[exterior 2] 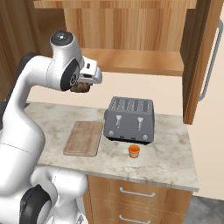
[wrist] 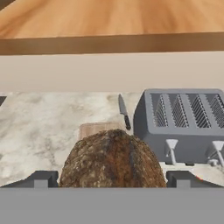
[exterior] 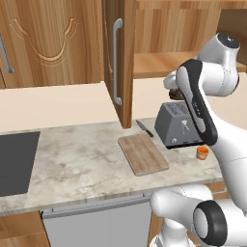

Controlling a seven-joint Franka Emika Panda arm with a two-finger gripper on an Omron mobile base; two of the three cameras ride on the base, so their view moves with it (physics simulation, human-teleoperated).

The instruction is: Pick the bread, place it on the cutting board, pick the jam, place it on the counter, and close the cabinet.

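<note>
1. Nearest the robot on the counter (exterior 2: pixel 175 153): jam (exterior 2: pixel 134 151) standing upright just in front of the toaster (exterior 2: pixel 129 119), toward its right end, already out of the cabinet (exterior: pixel 53 43).
2. Left of the toaster, close beside it but apart: cutting board (exterior: pixel 144 153), flat and bare, long axis running near to far.
3. Beyond the board's far right corner: knife (exterior: pixel 144 128) lying on the stone near the open cabinet door.
4. Raised over the counter: gripper (wrist: pixel 112 180) spread wide around the bread (wrist: pixel 113 161), one finger at each side of the lump, so judged held rather than merely flanked.
5. Key relation: board lies below and slightly ahead of the held bread, only its far edge peeking past the loaf in the hand view; judged need is a short move forward and a straight lowering, staying clear of the toaster on the right.
6. Arm pose: elbow folded high, forearm reaching forward from the shoulder, hand roughly level at toaster-top height or above.
7. Farthest: cabinet open, its shelf bare where visible.
</note>
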